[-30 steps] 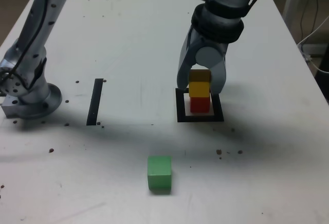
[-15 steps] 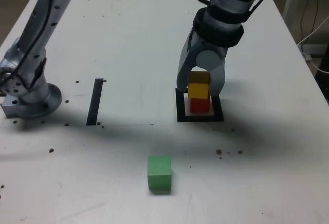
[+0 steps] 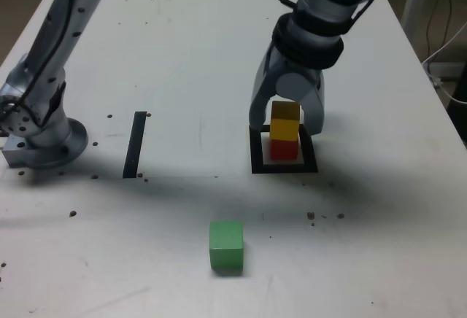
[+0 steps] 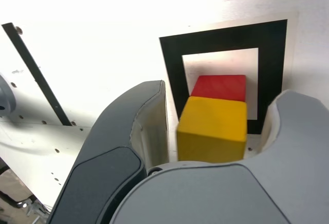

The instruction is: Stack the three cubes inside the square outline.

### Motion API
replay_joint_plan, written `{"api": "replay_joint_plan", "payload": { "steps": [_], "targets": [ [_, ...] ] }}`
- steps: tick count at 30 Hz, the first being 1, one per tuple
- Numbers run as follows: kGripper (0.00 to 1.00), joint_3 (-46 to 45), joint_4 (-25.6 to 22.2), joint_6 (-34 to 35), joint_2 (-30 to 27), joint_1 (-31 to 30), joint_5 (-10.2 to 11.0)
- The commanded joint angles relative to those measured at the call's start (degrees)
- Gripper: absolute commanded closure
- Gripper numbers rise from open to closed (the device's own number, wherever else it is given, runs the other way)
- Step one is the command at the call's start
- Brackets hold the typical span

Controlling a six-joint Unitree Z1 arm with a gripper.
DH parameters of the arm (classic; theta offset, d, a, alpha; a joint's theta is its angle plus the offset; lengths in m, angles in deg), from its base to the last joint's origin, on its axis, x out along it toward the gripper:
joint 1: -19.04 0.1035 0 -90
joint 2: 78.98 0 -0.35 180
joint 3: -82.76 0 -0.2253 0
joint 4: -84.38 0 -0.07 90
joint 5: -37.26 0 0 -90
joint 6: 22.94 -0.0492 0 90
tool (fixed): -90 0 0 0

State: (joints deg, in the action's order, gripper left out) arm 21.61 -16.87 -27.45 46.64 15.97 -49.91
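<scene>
The yellow cube (image 3: 285, 121) rests on the red cube (image 3: 284, 149), which sits inside the square outline (image 3: 284, 168) at the exterior view's right. My gripper (image 3: 286, 123) straddles the yellow cube and is open. The wrist view shows the yellow cube (image 4: 213, 129) over the red cube (image 4: 220, 87) within the square outline (image 4: 216, 41), with a gap between each finger pad (image 4: 153, 131) and the cube. The green cube (image 3: 226, 245) lies alone on the table, well in front of the stack.
A straight black strip (image 3: 135, 144) lies on the white table left of the outline in the exterior view. The arm's grey base (image 3: 40, 139) stands at that view's left edge. Small dark specks dot the tabletop (image 3: 182, 55). Cables (image 3: 449, 48) hang beyond the right edge.
The fingers have spread apart from the yellow cube, which has settled slightly lower onto the red cube. The green cube has not moved.
</scene>
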Motion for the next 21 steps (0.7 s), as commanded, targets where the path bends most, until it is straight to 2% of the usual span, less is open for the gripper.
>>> {"api": "replay_joint_plan", "payload": {
  "steps": [1, 7, 13, 21],
  "targets": [
    [0.00, -0.78, -0.25, 0.65, -2.22, -0.08, 0.41],
    [0.00, -5.34, -0.77, 3.99, -9.54, -1.63, 0.45],
    [0.00, -8.35, -1.25, 10.10, -15.18, -7.82, -0.45],
    [0.00, -10.65, -1.03, 18.50, -17.20, -17.20, -2.15]
  ]
}}
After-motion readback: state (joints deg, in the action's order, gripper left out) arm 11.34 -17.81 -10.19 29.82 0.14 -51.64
